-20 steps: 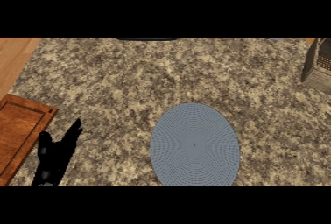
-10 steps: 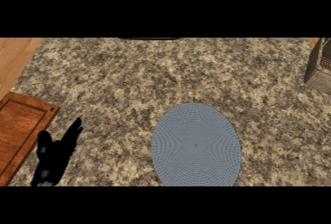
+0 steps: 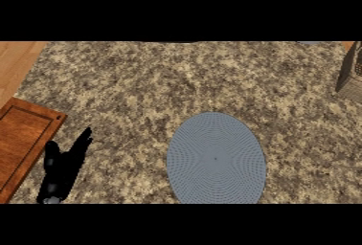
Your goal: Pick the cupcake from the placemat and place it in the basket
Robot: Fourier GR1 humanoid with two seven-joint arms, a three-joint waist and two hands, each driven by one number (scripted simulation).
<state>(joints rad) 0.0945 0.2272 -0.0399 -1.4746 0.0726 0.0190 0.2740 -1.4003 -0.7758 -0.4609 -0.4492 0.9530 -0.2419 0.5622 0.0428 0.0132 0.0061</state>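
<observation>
Looks like a home kitchen to me. The surface (image 3: pixel 176 81) is speckled granite-style stone, the usual countertop stuff. There's a blue-grey oval placemat (image 3: pixel 216 165) lying flat on it, a wooden cabinet door (image 3: pixel 25 139) with a framed panel at the left edge, and a woven basket (image 3: pixel 351 72) poking in at the right.

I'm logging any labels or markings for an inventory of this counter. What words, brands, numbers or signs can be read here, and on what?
None: no readable text shows.
Placemat: plain blue-grey weave, no print.
Basket: only its edge shows, unmarked.
Wooden panel: bare wood grain.
Counter: speckled stone only.
Left hand: plain black.
</observation>
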